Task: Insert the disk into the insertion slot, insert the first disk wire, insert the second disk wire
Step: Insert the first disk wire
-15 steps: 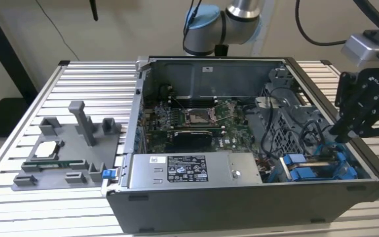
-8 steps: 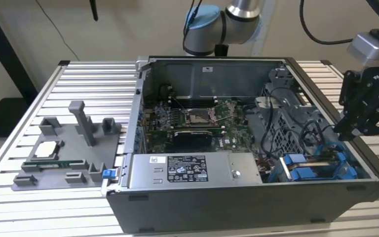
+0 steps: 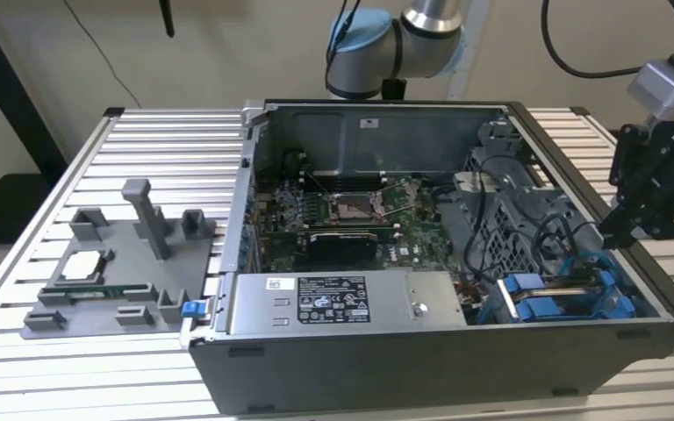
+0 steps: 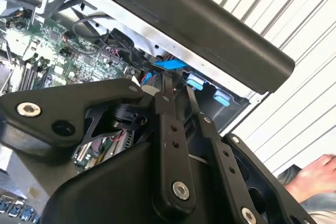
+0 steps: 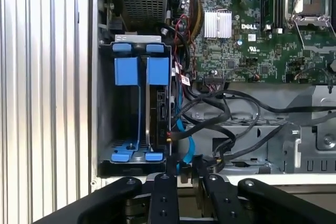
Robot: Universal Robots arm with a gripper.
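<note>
Observe gripper (image 3: 616, 235) over case (image 3: 431, 373) rim, nothing grasped, disk (image 5: 157, 72) seated in insertion slot (image 5: 107, 114) just inboard, long axis toward gripper.

Claw (image 4: 177, 83) near blue carrier tabs (image 4: 221, 97); hand (image 4: 315, 176) apart.

The exterior view looks down on the whole open dark grey computer case (image 3: 431, 373). Both wrist views peer closely at its blue-clipped drive cage (image 5: 137, 39) (image 4: 170, 65).
</note>
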